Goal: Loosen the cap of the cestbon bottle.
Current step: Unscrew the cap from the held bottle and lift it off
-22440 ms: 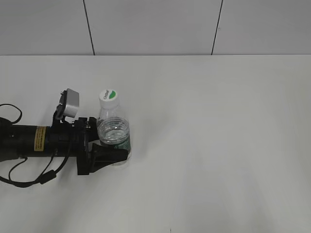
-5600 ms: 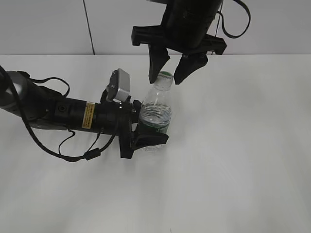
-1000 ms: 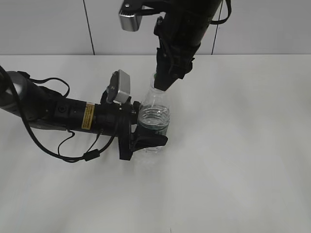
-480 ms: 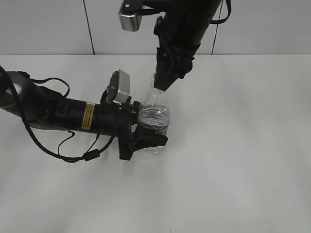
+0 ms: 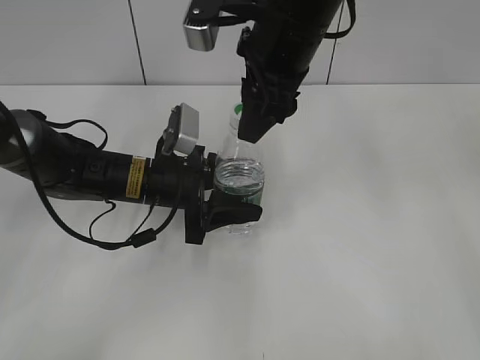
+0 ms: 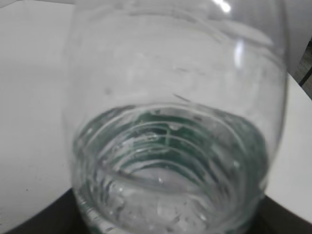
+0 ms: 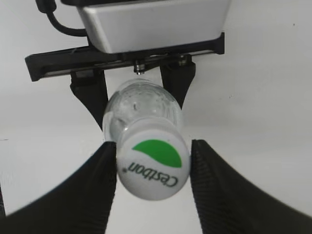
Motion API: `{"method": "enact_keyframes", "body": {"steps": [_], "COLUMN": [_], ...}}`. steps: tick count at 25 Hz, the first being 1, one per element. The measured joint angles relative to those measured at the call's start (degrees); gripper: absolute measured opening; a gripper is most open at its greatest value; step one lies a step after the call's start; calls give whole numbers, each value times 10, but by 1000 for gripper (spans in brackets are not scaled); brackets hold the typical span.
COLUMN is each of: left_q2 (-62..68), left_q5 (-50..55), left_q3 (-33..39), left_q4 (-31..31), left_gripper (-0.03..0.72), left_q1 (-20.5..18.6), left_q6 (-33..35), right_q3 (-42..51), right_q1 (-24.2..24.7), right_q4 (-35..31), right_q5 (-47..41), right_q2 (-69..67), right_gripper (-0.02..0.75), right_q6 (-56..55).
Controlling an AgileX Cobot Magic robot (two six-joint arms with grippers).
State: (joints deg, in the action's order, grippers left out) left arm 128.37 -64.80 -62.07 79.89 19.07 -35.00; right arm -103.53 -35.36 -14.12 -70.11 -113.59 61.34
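Note:
The cestbon bottle (image 5: 238,180) stands slightly tilted on the white table, clear with a green label band. My left gripper (image 5: 225,214) comes in from the left and is shut on its lower body; the bottle (image 6: 170,122) fills the left wrist view, with only the dark jaw edges (image 6: 165,226) showing at the bottom. My right gripper (image 5: 251,127) hangs down from above. In the right wrist view its two black fingers (image 7: 153,168) open on both sides of the white cap (image 7: 153,163) with the green patch. A sliver of the cap (image 5: 238,112) shows in the exterior view.
The white table (image 5: 360,225) stretches to a grey panelled wall at the back. The left arm and its cables (image 5: 90,180) lie across the table's left side. The left wrist camera housing (image 7: 151,24) sits just beyond the bottle in the right wrist view.
The bottle's neck has shifted a little left, so the cap's green edge now shows beside the right gripper's fingers. The left gripper has turned slightly. Only the left grip holds.

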Motion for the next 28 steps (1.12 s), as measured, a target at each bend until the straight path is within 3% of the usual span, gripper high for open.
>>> {"method": "enact_keyframes", "body": {"steps": [8,18,28], "left_q2": [0,0,0], "left_q5": [-1,-1,1], "left_q3": [0,0,0], "left_q4": [0,-1,-1], "left_gripper": [408,408,408], "left_q1": [0,0,0], "left_q6": [0,0,0], "right_q3": [0,-8,-53], "right_q1": [0,0,0], "right_q4": [-23,-28,-28], "right_q5": [0,0,0], "right_q2": [0,30,33], "right_gripper": [448,459,459], "right_q6": [1,-35,-298]}}
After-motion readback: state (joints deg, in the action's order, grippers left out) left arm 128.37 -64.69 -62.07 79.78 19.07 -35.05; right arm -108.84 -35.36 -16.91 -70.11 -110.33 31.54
